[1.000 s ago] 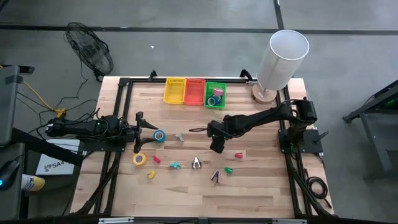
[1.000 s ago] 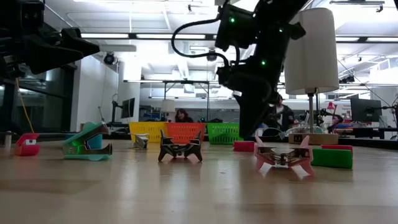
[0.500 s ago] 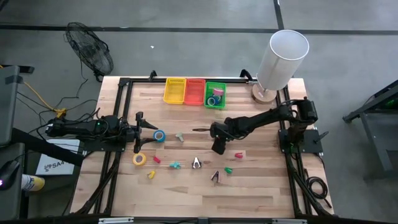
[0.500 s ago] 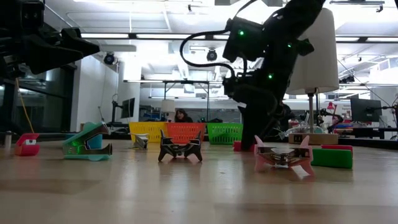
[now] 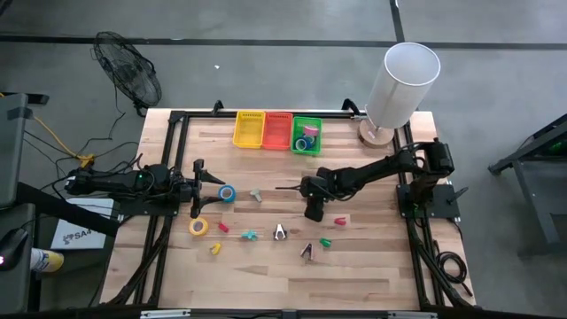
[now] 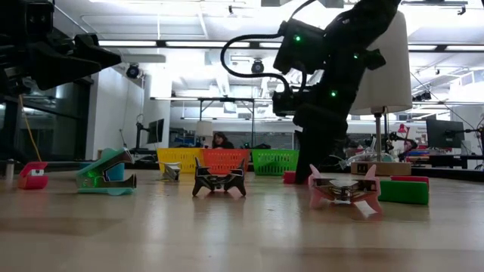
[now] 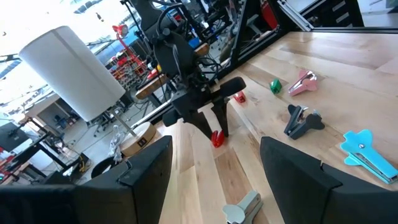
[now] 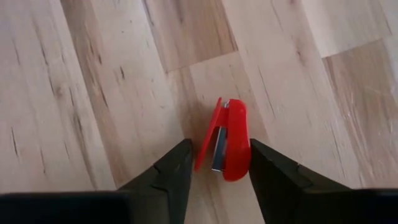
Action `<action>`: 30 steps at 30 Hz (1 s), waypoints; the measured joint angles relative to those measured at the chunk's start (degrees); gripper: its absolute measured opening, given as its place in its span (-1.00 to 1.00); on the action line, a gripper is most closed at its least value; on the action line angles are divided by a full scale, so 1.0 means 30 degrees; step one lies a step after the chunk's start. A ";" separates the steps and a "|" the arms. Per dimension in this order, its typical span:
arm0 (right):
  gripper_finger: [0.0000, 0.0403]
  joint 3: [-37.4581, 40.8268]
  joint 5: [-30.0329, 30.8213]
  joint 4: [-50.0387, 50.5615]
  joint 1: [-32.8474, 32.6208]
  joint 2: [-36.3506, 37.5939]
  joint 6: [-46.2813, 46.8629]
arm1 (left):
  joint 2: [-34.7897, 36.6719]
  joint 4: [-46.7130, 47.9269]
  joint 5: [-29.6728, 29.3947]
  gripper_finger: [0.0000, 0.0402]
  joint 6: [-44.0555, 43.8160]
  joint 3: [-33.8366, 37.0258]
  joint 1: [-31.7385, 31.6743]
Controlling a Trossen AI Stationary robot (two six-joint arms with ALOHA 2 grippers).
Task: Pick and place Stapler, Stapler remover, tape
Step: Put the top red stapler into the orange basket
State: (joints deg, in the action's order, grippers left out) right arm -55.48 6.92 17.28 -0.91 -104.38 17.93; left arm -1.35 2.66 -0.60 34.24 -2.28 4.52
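A small red stapler [image 8: 227,140] lies on the wooden table near its middle. My right gripper [image 8: 221,152] is down over it, closing on it; in the high view the gripper [image 5: 312,213] hides the stapler. My left gripper [image 5: 200,186] waits open and level at the table's left side, touching nothing. Beside it lie a blue tape roll [image 5: 227,193] and a yellow tape roll [image 5: 198,227]. Stapler removers lie flat on the table: teal [image 5: 250,236], black [image 5: 280,232] and pink [image 5: 306,252]. My right gripper is closing on the red stapler by its two long sides [image 8: 245,149], one finger at each. The fingers [image 7: 219,121] come steeply from above and lie along the stapler's sides. The stapler rests on the table.
At the far edge stand yellow [image 5: 249,129], red [image 5: 277,130] and green [image 5: 306,133] baskets, the green one holding tape rolls. A white cylinder lamp [image 5: 403,84] stands at the far right. Small staplers lie nearby: green [image 5: 325,241], pink-red [image 5: 338,220], red [image 5: 223,227], yellow [image 5: 214,248].
My right gripper has sunk toward the table over the red stapler, tipping its wrist and rolling a little on the way.
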 joint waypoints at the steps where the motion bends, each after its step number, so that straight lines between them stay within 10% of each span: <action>1: -0.33 0.0000 0.0000 0.0000 0.0000 -0.0007 0.0014 | -0.0006 0.0000 0.0007 0.19 0.0000 0.0000 0.0006; 30: -0.74 0.0058 0.0850 -0.7020 0.1314 -0.0138 0.0000 | -0.0006 0.0000 0.0004 0.19 0.0000 0.0000 0.0004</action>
State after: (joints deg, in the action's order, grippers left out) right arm -55.31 9.47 -3.78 3.03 -104.79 17.93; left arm -1.37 2.66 -0.59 34.24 -2.28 4.53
